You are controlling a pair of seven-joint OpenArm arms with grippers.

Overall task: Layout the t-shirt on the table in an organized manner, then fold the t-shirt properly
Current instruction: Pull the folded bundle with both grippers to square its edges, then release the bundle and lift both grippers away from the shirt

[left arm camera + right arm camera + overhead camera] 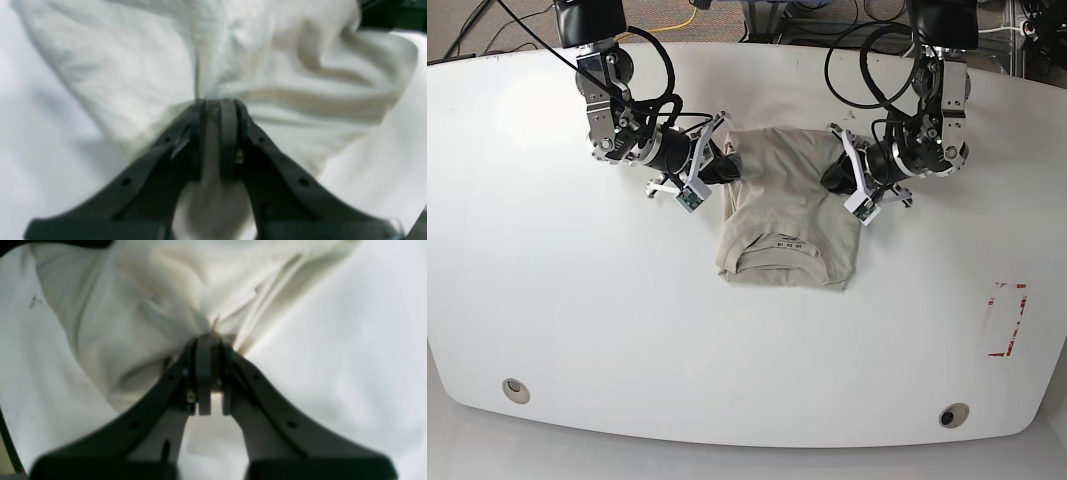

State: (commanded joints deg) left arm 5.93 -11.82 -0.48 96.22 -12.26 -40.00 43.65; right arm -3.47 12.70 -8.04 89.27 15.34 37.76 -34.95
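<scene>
Lying partly folded on the white table (577, 330), midway between the two claws: the beige t-shirt (787, 215), collar edge and label turned toward the table's near side. Pinching a bunched fold of the shirt's edge, jaws closed narrow on the cloth: left claw (218, 103). Gripping the opposite edge the same way, fabric gathered at the tips: right claw (210, 338). Sitting well off beyond the right claw, near the table's edge: a red tape rectangle (1007, 320).

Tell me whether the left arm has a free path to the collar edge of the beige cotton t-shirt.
Probably not yet: the left gripper is shut on the t-shirt; once released, bare white table leaves the way open.
</scene>
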